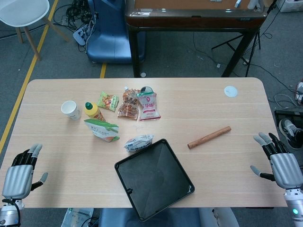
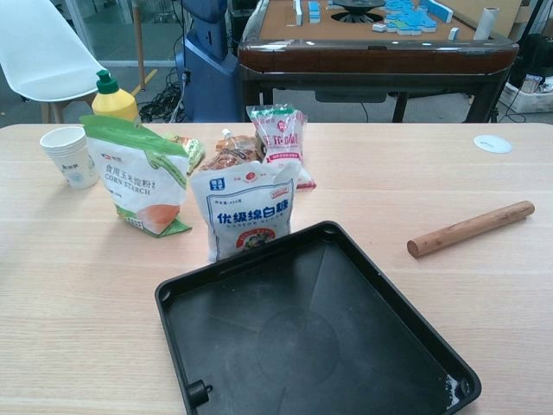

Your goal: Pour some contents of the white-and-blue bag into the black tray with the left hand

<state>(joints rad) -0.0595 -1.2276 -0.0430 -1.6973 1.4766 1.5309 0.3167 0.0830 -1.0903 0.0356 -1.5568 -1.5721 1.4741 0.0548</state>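
The white-and-blue bag (image 1: 138,142) (image 2: 244,211) stands upright just behind the far left corner of the black tray (image 1: 154,177) (image 2: 320,333), which looks empty and sits at the table's front edge. My left hand (image 1: 21,172) hovers at the table's front left corner, fingers spread, holding nothing, well to the left of the bag. Over at the front right edge, my right hand (image 1: 280,161) is likewise open and empty. Neither hand shows in the chest view.
A green-and-white corn starch bag (image 1: 102,130) (image 2: 138,175), yellow bottle (image 1: 91,110) (image 2: 113,96), paper cup (image 1: 71,109) (image 2: 71,156) and several snack packets (image 1: 138,104) crowd behind the bag. A wooden rolling pin (image 1: 209,137) (image 2: 470,228) lies right of the tray. A white disc (image 1: 230,91) sits far right.
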